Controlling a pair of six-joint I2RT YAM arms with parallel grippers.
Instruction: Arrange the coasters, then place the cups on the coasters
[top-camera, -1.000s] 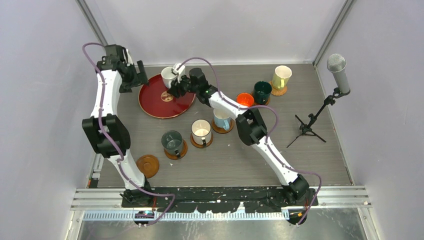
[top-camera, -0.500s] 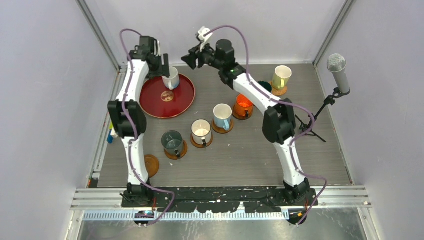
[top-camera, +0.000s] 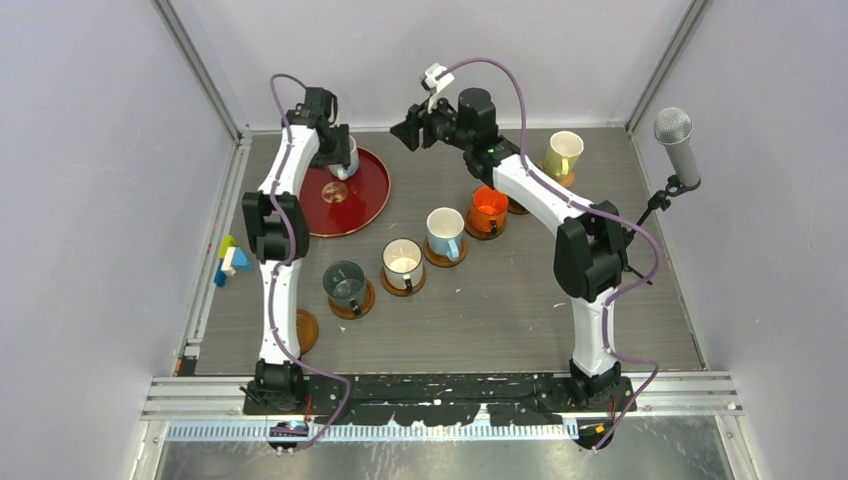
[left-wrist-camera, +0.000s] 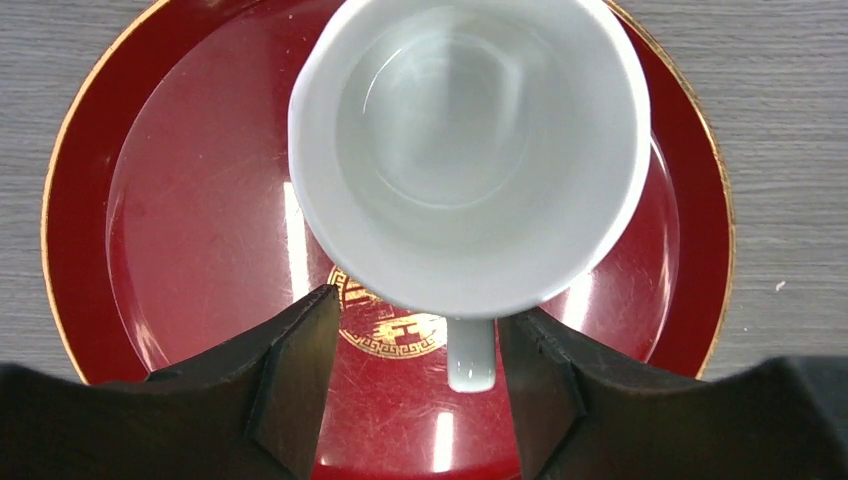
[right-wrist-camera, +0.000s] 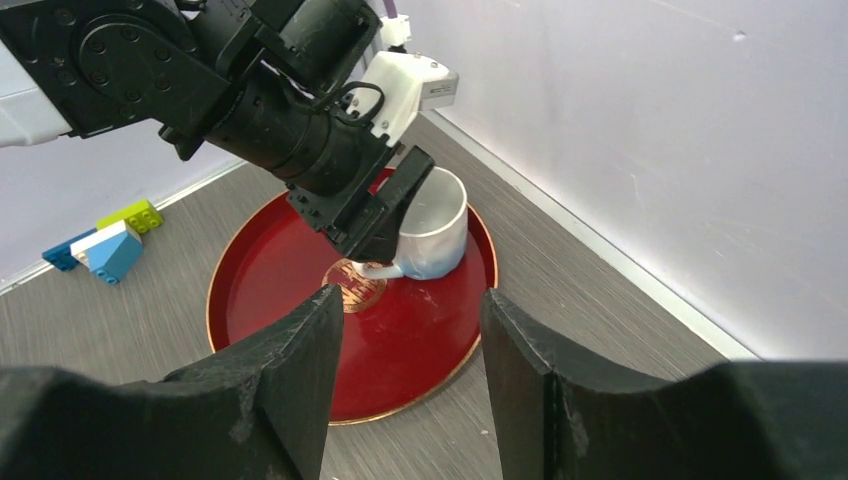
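The left hand (left-wrist-camera: 420, 312), fingers (left-wrist-camera: 290, 390) spread and pinching nothing, sits low over the red tray (left-wrist-camera: 200, 250) with the white cup (left-wrist-camera: 470, 150) just ahead, its handle pointing back between the fingers.

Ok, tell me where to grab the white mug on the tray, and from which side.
Take the handle. The mug stands upright on the tray with its handle sticking out sideways toward the left gripper, whose open fingers flank it. Coming in from that side and closing across the handle looks best; the body seems too wide.
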